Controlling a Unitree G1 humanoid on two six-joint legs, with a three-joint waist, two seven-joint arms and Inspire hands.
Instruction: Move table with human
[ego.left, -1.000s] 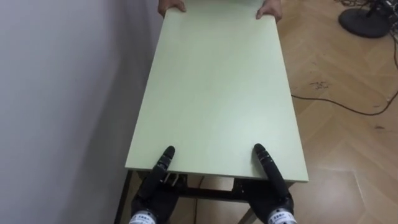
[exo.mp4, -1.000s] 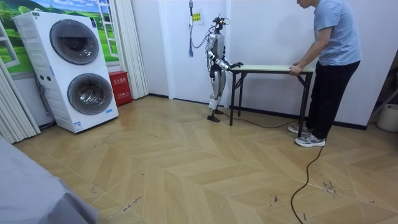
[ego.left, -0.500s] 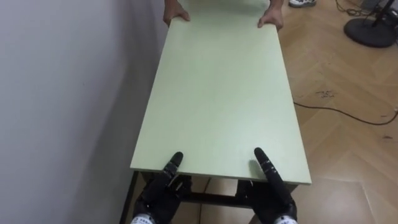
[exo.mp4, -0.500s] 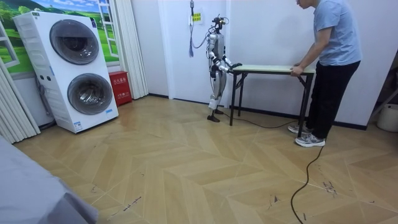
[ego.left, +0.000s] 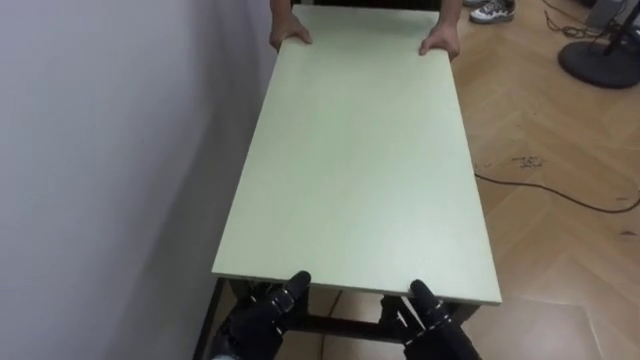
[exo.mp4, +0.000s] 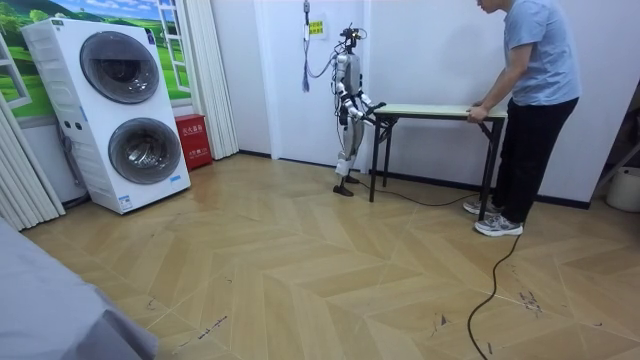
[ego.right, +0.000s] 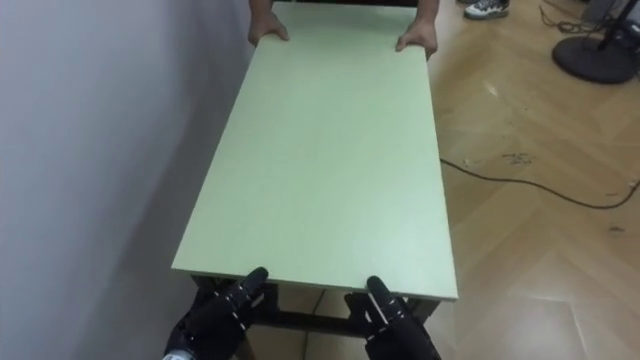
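Wood-pattern floor, herringbone laid; white wall along the 9 o'clock side.

Item 1: table, pale green top on a dark frame. It runs from 6 to 12 o'clock in the eye views, with its long side close beside the wall. In the room view its legs appear to stand on the floor.

Item 2: left hand, at 7 o'clock, just below the near edge, its tip reaching that edge. Most of it is tucked under the top, so whether it clasps the edge cannot be told.

Item 3: right hand, at 5 o'clock, placed the same way; clasp likewise cannot be told.

Item 4: person at the far end, with the person's hands laid over the two far corners at 12 o'clock.

Item 5: dark cable on the floor at 3 o'clock; round dark stand base at 2 o'clock; stacked washer and dryer well apart from the table.

Step, as judged: both parties are stationed at their ends; whether the robot has hold of the table cannot be told.

Next move calls for drawing both hands clear of the table and keeping off the wall and the cable.
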